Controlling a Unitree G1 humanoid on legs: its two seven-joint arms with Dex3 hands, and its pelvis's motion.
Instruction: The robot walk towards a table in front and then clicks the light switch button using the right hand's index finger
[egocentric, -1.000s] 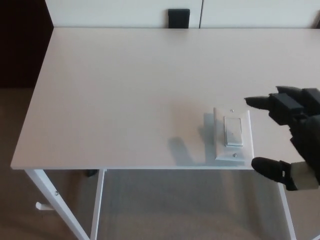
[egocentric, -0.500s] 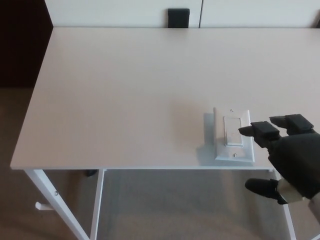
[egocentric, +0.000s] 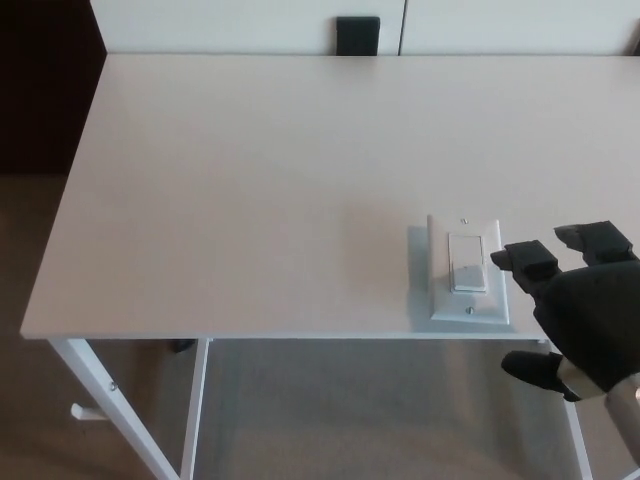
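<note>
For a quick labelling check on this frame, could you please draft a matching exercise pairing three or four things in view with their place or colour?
Things:
1. light switch
2. right hand
3. table
4. small black object

Descriptions:
A. beyond the table's far edge, against the white wall
B. white plate lying near the table's front edge
C. black, at the picture's right, just right of the switch
D. broad pale top on white legs

Pairs: 1-B, 2-C, 3-D, 4-A
</note>
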